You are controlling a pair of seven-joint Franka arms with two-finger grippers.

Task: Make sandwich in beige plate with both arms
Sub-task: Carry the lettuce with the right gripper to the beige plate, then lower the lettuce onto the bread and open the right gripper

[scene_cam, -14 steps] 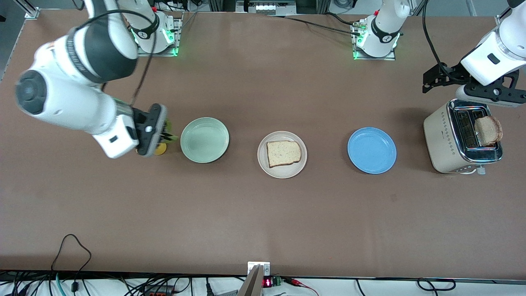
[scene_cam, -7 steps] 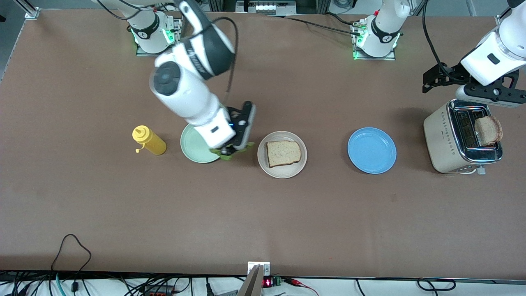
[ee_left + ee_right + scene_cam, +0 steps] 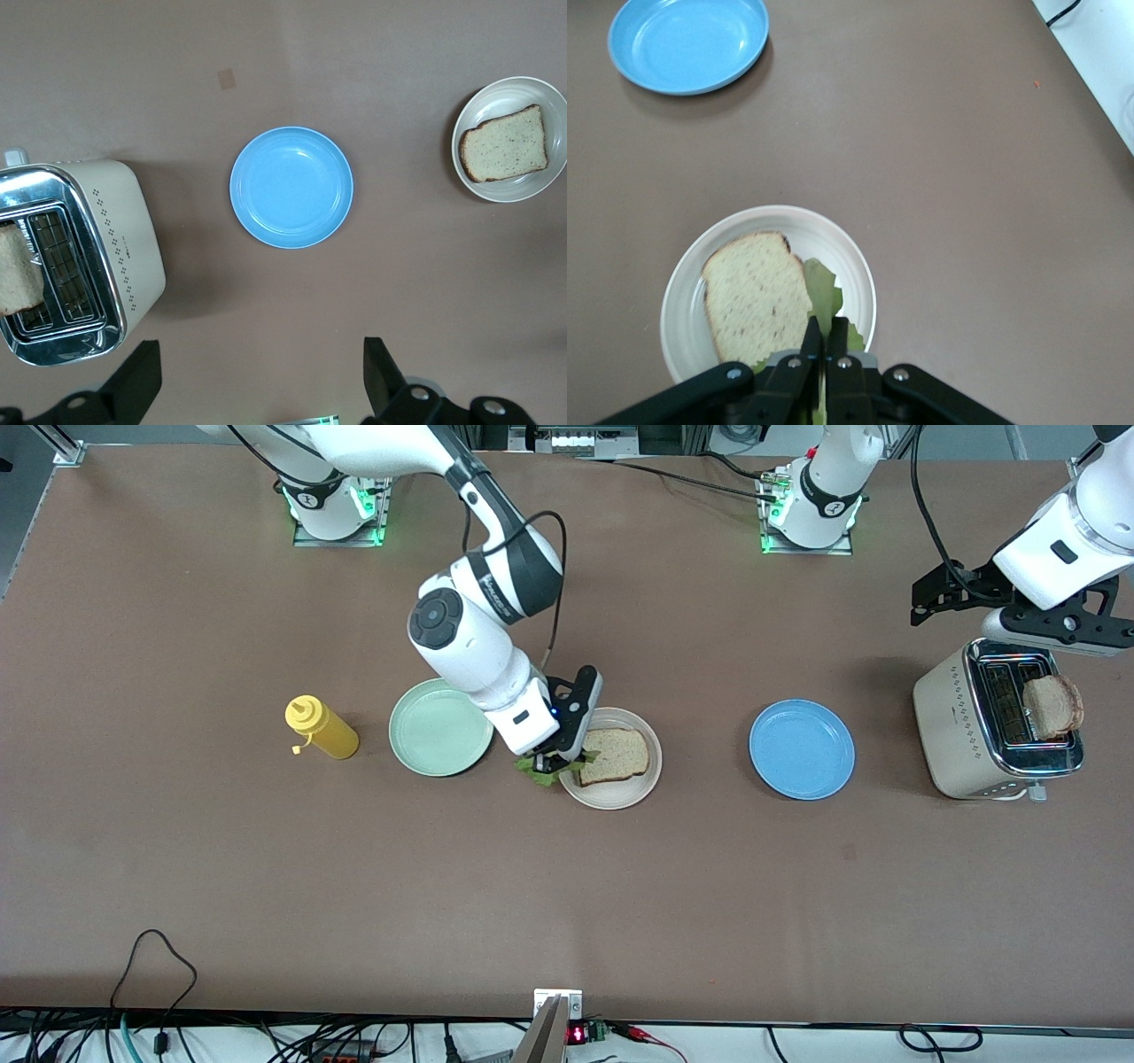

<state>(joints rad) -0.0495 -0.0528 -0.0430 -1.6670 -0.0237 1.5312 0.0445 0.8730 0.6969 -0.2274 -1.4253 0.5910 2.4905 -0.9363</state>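
The beige plate point(image 3: 620, 802) sits mid-table with one bread slice point(image 3: 616, 755) lying flat on it. My right gripper point(image 3: 556, 762) hangs over the plate's edge toward the right arm's end, shut on a ruffled green lettuce leaf point(image 3: 538, 771). In the right wrist view the lettuce point(image 3: 822, 288) hangs from the gripper point(image 3: 826, 332) beside the bread point(image 3: 753, 292), over the plate point(image 3: 678, 305). A second bread slice point(image 3: 1052, 706) stands in the toaster point(image 3: 957, 726). My left gripper point(image 3: 941, 600) waits open in the air beside the toaster, nothing between its fingers point(image 3: 137, 381).
A mint green plate point(image 3: 440, 726) and a yellow squeeze bottle point(image 3: 321, 729) lie toward the right arm's end. A blue plate point(image 3: 802, 748) sits between the beige plate and the toaster. Cables run along the table's near edge.
My right arm has swung from over the yellow bottle, past the mint green plate, to the beige plate's edge, carrying the lettuce. The left arm has not moved.
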